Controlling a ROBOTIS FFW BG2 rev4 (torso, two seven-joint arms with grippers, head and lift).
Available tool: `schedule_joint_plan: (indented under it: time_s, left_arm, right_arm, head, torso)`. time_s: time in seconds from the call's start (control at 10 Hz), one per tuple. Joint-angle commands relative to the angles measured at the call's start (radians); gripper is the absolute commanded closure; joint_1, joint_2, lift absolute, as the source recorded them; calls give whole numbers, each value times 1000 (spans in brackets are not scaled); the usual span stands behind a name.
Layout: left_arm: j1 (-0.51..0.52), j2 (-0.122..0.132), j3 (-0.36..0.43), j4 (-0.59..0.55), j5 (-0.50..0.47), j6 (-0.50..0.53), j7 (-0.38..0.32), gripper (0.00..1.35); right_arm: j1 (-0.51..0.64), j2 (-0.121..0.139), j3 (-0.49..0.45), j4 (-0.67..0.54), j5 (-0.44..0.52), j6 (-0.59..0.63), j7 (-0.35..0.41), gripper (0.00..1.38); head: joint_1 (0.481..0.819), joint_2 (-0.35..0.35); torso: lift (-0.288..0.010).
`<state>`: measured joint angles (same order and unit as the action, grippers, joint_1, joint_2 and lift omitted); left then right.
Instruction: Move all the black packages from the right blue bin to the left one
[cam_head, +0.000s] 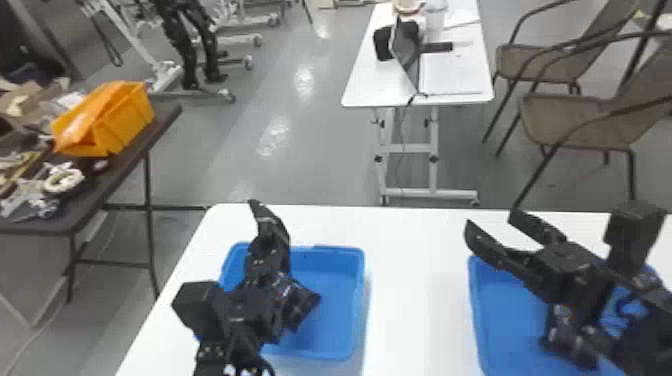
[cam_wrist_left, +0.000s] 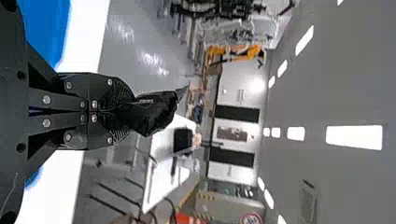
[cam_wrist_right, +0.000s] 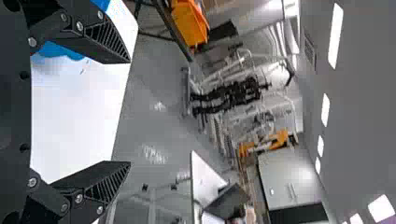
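Observation:
Over the left blue bin (cam_head: 361, 300), my left gripper (cam_head: 272, 239) points toward the table's far side. A crinkled black package (cam_wrist_left: 156, 112) is pinched between the closed fingers of the left gripper (cam_wrist_left: 125, 112) in the left wrist view, sticking out past the tips. My right gripper (cam_head: 491, 220) is above the right blue bin (cam_head: 475, 300), its fingertips beyond the bin's far edge. In the right wrist view the right gripper (cam_wrist_right: 130, 112) is spread wide with nothing between its fingers. The arms hide parts of both bins.
Both bins stand apart on the white table (cam_head: 417, 280). A dark side table (cam_head: 100, 185) with an orange crate (cam_head: 125, 117) and loose parts is at the left. Farther back are another white table (cam_head: 370, 85) and brown chairs (cam_head: 565, 120).

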<state>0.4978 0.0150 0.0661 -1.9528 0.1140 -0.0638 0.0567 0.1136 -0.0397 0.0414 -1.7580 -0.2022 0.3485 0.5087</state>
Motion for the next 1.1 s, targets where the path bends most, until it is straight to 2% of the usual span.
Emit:
schedule_joint_plan:
  time_s: [0.0,0.1,0.2,0.3,0.4,0.5,0.6,0.9,1.0]
  left_arm:
    - [68,-18,34,17,-116,-10,17,1227]
    - [73,-18,43,21,-183,1,17,1084]
    - [74,-18,37,21,-169,19,11,642]
    - [71,3,21,21,-119,19,11,127]
    - [62,33,3,17,-77,2,14,-2]
    - [48,43,-14,14,-51,-27,18,142]
    - [33,39,-22,5,-24,-68,20,228]
    - [19,3,-9,-51,-11,-83,20,249]
    - [22,0,-6,-54,-5,-85,20,249]
  right_arm:
    - [106,40,-77,-72,53,-22,-13,219]
    - [146,38,-81,-103,60,-23,-47,219]
    - [163,38,-83,-115,73,-25,-53,225]
    - [179,38,-87,-127,81,-25,-65,225]
    - [195,38,-94,-144,76,-19,-82,225]
    - [213,38,-98,-172,76,-8,-111,223]
    - [236,40,-100,-195,75,-6,-145,219]
    - [340,41,-127,-264,75,50,-220,225]
    - [385,41,-130,-279,70,63,-283,225]
  head:
    - [695,218]
    - [695,207]
    - [695,200]
    - [695,194]
    - [695,189]
    - [695,175]
    - [695,157]
    - [695,118]
    - [695,108]
  torso:
    - [-42]
    - [-42]
    - [-42]
    - [-42]
    - [-42]
    - [-42]
    - [-42]
    - [-42]
    - [-42]
